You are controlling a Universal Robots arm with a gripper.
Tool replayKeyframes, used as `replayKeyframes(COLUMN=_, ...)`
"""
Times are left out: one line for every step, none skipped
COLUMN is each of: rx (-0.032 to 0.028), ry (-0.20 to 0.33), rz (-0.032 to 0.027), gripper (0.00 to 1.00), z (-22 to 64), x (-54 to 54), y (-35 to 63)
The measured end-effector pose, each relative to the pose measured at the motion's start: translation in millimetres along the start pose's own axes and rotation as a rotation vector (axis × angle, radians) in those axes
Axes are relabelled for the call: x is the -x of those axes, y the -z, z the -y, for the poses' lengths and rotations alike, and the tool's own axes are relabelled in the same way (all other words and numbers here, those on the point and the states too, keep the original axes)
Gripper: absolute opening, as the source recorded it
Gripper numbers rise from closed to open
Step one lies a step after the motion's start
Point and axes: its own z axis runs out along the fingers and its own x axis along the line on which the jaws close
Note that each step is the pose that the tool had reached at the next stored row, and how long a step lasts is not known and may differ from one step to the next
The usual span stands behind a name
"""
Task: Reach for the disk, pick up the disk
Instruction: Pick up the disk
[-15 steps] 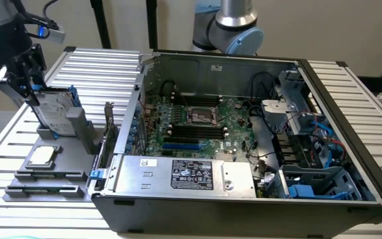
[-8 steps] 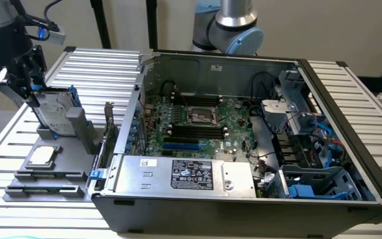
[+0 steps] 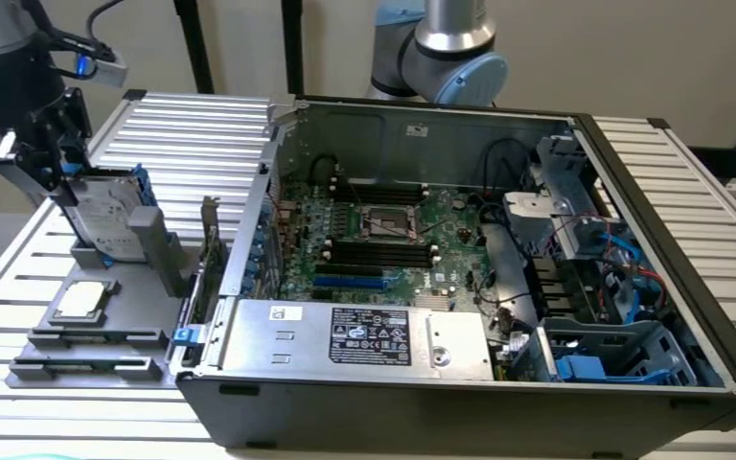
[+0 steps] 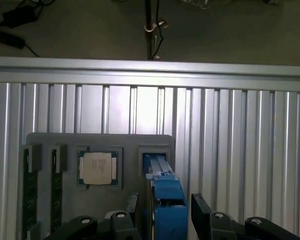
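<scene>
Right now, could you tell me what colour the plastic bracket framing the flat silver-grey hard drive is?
Bright blue; the bracket shows best in the wrist view.

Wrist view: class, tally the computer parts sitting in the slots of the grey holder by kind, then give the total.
Memory sticks: 2
Processor chip: 1
Disk: 1
Total: 4
</scene>
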Motion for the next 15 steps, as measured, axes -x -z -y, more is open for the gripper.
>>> replayKeyframes(rx=-0.0001, ry=0.000, rz=0.0000, gripper=0.54, z=0.0, x=0.7, y=-0.2)
replayKeyframes(rx=-0.0002, ry=0.000, rz=0.0001, gripper=0.54, z=0.0, x=1.4, y=-0.4)
replayKeyframes(rx=-0.0001, ry=0.000, rz=0.0000, gripper=0.54, z=0.0, x=2.1, y=-0.6)
replayKeyframes(rx=0.0000, ry=0.000, rz=0.0000, gripper=0.54, z=0.0, x=2.7, y=-0.8)
replayKeyframes(rx=-0.0002, ry=0.000, rz=0.0001, gripper=0.54, z=0.0, x=3.0, y=-1.1)
replayKeyframes(rx=-0.0002, ry=0.000, rz=0.0001, gripper=0.54, z=0.1, x=3.1, y=-1.5)
replayKeyframes(rx=0.0001, ry=0.000, rz=-0.0001, gripper=0.54, z=0.1, x=3.2, y=-1.6)
replayKeyframes(rx=0.0001, ry=0.000, rz=-0.0001, gripper=0.54, z=0.1, x=3.3, y=-1.9)
replayKeyframes(rx=0.0001, ry=0.000, rz=-0.0001, gripper=0.54, z=0.0, x=3.3, y=-2.1)
replayKeyframes(rx=0.0000, ry=0.000, rz=0.0000, gripper=0.54, z=0.1, x=3.3, y=-2.4)
replayKeyframes(rx=-0.0001, ry=0.000, rz=0.0000, gripper=0.54, z=0.1, x=3.3, y=-2.7)
replayKeyframes(rx=0.0000, ry=0.000, rz=-0.0001, gripper=0.54, z=0.1, x=3.3, y=-2.8)
replayKeyframes(rx=0.0000, ry=0.000, rz=0.0000, gripper=0.54, z=0.1, x=3.3, y=-2.9)
replayKeyframes(rx=0.0000, ry=0.000, rz=0.0000, gripper=0.52, z=0.1, x=3.3, y=-3.1)
replayKeyframes(rx=0.0001, ry=0.000, rz=-0.0001, gripper=0.45, z=0.1, x=3.3, y=-3.1)
